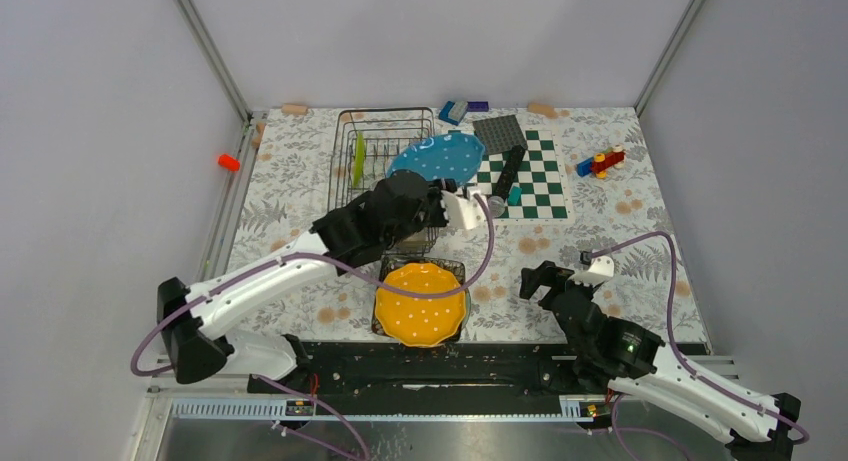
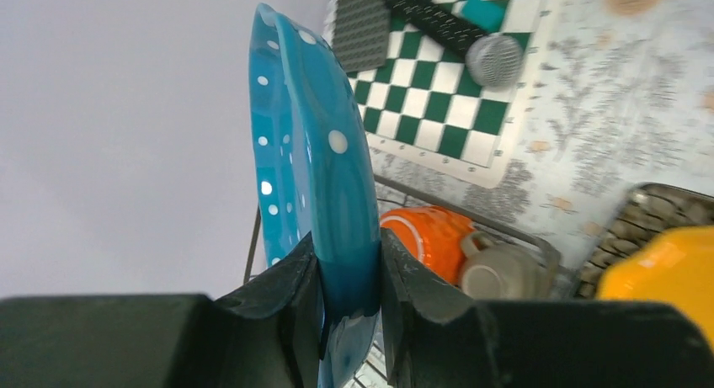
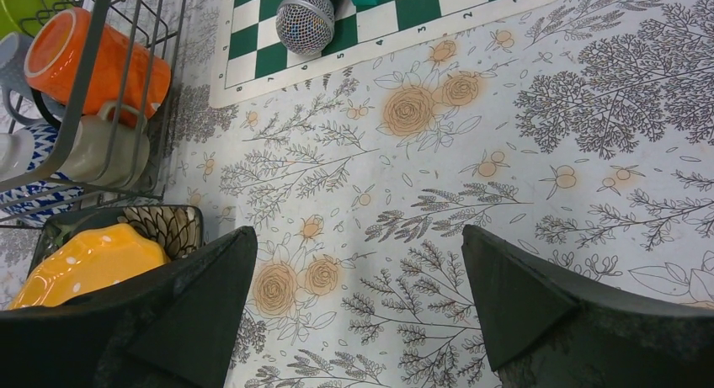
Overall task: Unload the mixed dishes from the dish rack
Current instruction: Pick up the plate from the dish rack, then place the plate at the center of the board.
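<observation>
My left gripper is shut on the rim of the blue white-dotted plate, holding it on edge above the right side of the wire dish rack. A lime green plate stands upright in the rack. An orange mug and a grey cup lie in the rack beneath the held plate. The orange white-dotted plate rests on a dark patterned plate on the table in front of the rack. My right gripper hangs open and empty over the floral cloth, right of that stack.
A green-and-white checkerboard mat lies right of the rack, bearing a black microphone and a grey studded plate. Toy bricks sit at the far right, a blue brick at the back, an orange piece off the cloth's left edge.
</observation>
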{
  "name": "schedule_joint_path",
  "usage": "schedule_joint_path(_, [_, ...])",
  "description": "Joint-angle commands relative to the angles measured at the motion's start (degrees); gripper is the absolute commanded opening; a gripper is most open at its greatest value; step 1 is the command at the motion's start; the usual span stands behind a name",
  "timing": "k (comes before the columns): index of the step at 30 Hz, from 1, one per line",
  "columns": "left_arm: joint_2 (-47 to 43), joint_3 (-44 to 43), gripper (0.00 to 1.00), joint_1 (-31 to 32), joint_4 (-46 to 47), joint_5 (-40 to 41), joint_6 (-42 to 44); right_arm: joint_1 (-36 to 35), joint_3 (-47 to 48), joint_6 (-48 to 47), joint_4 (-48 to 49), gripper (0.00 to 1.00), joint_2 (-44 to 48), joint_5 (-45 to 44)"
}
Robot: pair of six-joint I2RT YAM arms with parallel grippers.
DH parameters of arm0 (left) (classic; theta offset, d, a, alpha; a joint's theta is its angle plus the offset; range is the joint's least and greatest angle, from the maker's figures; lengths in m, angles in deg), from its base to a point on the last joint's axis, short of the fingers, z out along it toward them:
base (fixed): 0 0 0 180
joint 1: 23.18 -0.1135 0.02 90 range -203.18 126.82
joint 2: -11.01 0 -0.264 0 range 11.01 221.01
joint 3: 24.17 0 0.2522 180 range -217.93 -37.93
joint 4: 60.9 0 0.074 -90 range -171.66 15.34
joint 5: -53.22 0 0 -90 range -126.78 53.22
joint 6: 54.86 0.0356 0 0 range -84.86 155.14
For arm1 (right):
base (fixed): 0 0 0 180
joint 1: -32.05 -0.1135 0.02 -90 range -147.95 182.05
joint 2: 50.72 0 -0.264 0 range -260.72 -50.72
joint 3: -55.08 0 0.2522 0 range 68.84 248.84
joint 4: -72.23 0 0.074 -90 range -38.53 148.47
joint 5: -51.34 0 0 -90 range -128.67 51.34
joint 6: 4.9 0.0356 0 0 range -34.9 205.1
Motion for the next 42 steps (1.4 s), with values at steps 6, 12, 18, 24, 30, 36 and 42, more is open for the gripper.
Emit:
schedule_joint_path(6, [-10.94, 5.65, 0.00, 11.55, 3.29, 0.58, 8.68, -0.04, 9.89, 8.08, -4.77, 0.98, 1.32, 2.74])
schedule_joint_path(12, [-9.17, 7.71, 0.00, 17.44, 1.47, 8.50, 12.09, -0.04, 16.99, 10.49, -1.54, 0.98, 1.25, 9.35])
schedule_joint_path(18, [-8.17, 9.92, 0.00, 20.09, 5.95, 12.96, 14.23, -0.04, 25.76, 9.44, -0.72, 0.98, -7.58, 15.08])
schedule_joint_path(24, [-9.24, 13.66, 0.00, 22.19, 13.17, 15.06, 16.11, 2.15, 36.95, 7.40, -2.53, 0.98, -21.97, 20.34])
schedule_joint_path(30, [-10.76, 17.16, 0.00, 23.32, 18.30, 17.22, 18.03, 17.37, 39.79, 8.79, 1.07, 0.98, -29.92, 37.89])
schedule_joint_path(36, [-10.74, 19.18, 0.00, 24.09, 24.01, 20.25, 20.25, 22.86, 38.83, 8.97, 3.59, 0.98, -35.92, 46.77])
schedule_joint_path(42, [-10.88, 21.30, 0.00, 24.67, 28.86, 21.17, 22.34, 26.02, 34.10, 11.57, 8.61, 0.87, -37.39, 49.52])
